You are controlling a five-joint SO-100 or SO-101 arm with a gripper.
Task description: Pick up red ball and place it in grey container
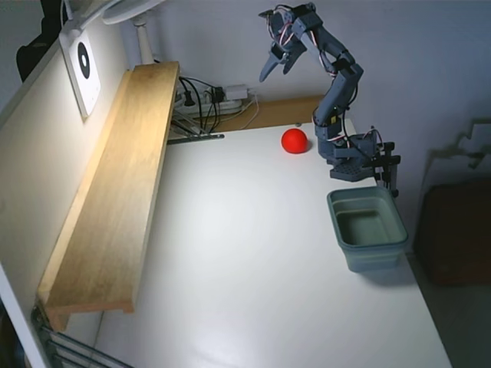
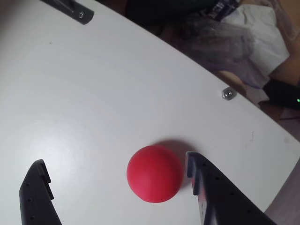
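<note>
Hovering wide-open claw (image 2: 117, 171) above red ball (image 2: 154, 173), wooden shelf (image 1: 115, 192) well apart

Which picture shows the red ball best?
The wrist view: the red ball looks big and sharp there, sitting on the white table between the open gripper's fingers. The fixed view shows it only small, near the arm's base.

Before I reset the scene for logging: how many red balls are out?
1. The small smooth red ball sits on the white table, near the arm's base; none visible elsewhere.
</note>
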